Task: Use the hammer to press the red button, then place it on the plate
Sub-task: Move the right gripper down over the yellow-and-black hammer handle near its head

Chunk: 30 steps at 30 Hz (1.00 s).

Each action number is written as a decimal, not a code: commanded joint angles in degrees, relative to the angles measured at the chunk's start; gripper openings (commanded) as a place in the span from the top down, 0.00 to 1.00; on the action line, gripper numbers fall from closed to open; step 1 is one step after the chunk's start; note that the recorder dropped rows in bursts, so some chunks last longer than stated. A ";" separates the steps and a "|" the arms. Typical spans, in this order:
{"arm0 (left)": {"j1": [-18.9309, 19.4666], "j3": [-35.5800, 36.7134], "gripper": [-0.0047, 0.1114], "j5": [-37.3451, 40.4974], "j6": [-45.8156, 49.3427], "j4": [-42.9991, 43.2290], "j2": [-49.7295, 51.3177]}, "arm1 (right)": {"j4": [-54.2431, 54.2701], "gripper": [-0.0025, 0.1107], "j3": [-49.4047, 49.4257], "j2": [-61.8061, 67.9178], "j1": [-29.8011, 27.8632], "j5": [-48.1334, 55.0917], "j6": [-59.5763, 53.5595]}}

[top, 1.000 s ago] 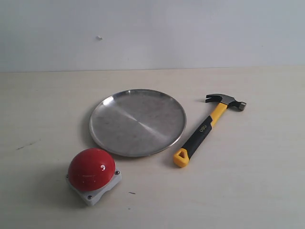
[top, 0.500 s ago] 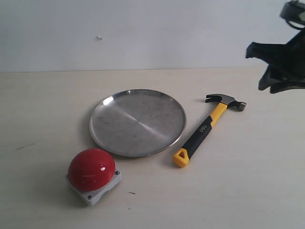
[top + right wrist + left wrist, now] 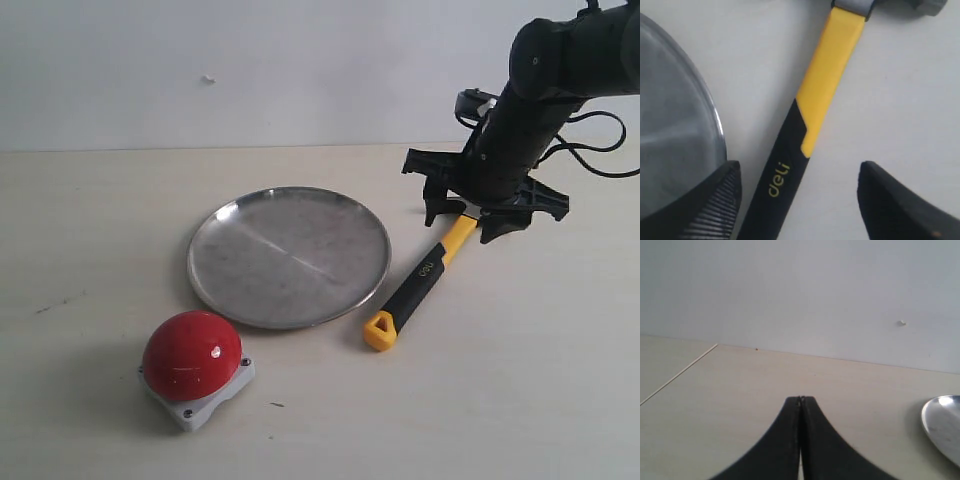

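We see right gripper, jaws spread, poised over hammer handle just beside plate, ready to grasp; left gripper idle, jaws pressed together.

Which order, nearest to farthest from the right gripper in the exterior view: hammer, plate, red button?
1. hammer: on the right, its head end just under the open right gripper.
2. plate: middle of the table, on the far side of the hammer from the gripper's arm.
3. red button: front left, beyond the plate.
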 commanded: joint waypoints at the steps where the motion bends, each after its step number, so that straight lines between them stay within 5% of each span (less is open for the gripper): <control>1: 0.10 0.14 0.96 -0.03 -0.16 -0.40 -0.28 | 2.24 0.41 -0.90 0.16 0.05 -1.70 3.46; 8: 0.10 0.14 0.96 -0.03 -0.16 -0.40 -0.28 | 13.98 0.41 -0.90 0.26 0.05 -1.43 5.08; 30: 0.10 0.14 0.96 -0.03 -0.16 -0.40 -0.28 | 14.28 0.41 -0.90 0.26 0.05 -2.36 5.08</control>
